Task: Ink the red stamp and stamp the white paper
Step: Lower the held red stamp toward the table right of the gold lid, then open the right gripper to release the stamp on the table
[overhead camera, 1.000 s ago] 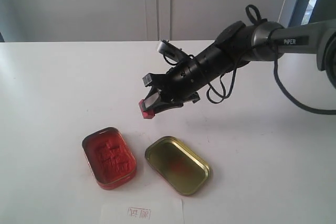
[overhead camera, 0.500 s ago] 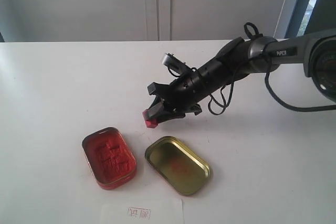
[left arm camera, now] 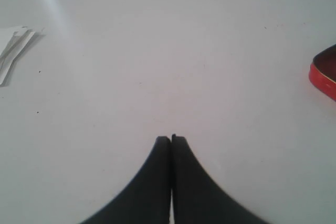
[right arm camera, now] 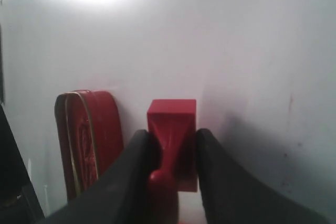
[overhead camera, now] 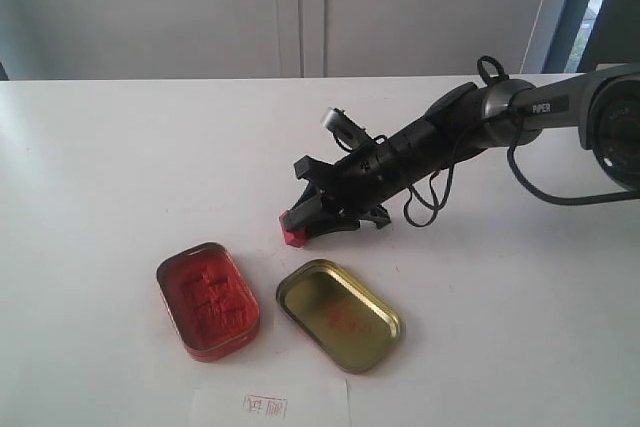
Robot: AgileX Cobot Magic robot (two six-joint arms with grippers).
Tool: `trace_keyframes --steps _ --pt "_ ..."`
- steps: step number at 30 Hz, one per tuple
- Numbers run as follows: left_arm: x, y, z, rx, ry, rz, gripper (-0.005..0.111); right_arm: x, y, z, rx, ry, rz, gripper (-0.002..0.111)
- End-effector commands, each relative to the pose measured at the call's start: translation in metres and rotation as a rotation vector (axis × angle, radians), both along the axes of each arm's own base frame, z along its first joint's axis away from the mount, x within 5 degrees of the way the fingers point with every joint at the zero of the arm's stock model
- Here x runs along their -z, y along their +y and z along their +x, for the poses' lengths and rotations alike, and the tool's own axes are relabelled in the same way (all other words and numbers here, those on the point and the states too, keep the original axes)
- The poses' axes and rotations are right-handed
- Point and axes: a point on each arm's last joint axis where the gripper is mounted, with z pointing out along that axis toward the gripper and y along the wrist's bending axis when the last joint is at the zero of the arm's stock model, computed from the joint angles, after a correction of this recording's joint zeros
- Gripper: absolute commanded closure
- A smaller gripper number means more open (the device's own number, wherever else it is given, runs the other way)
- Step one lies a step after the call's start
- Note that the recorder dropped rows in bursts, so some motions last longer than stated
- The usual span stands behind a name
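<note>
- R gripper (overhead camera: 303, 219) clamped on red stamp (overhead camera: 292, 233), low by table (overhead camera: 120, 167), just past ink tin (overhead camera: 208, 299)
- white paper (overhead camera: 310, 405) at near edge already shows a red mark, so prob. set-down step
- next: lower stamp upright, then open jaws
- L gripper (left arm camera: 170, 141) closed, empty

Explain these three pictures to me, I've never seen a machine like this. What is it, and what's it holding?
It is a robot with two arms, each ending in a two-fingered pincer. The wide picture comes from a camera off the arms, looking across a white table. The other two come from cameras on the wrists, each looking along its own pincer. In the wide view the right pincer grips a small red stamp, low over the table. The right wrist picture shows that stamp between the fingers. The left pincer is shut and holds nothing. On the table lie an open tin of red ink, a gold lid beside it, and a white paper bearing a small red mark.
</note>
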Motion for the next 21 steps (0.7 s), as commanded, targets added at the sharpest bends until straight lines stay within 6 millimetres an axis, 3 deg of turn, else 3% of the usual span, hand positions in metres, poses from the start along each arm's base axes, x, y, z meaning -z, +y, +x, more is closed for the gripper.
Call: trace_keyframes --steps 1,14,21 --pt "-0.0004 -0.0007 -0.0003 0.005 -0.004 -0.012 0.107 -0.0015 -0.0039 0.0038 0.016 -0.009 0.006 0.102" --pt "-0.0004 -0.0007 -0.0003 0.005 -0.004 -0.012 0.107 -0.0011 -0.0117 0.0080 0.056 0.007 -0.001 0.071" --pt "-0.0004 -0.0007 -0.0003 0.005 -0.004 -0.012 0.107 -0.0005 -0.0121 0.0093 0.070 0.003 -0.009 0.064"
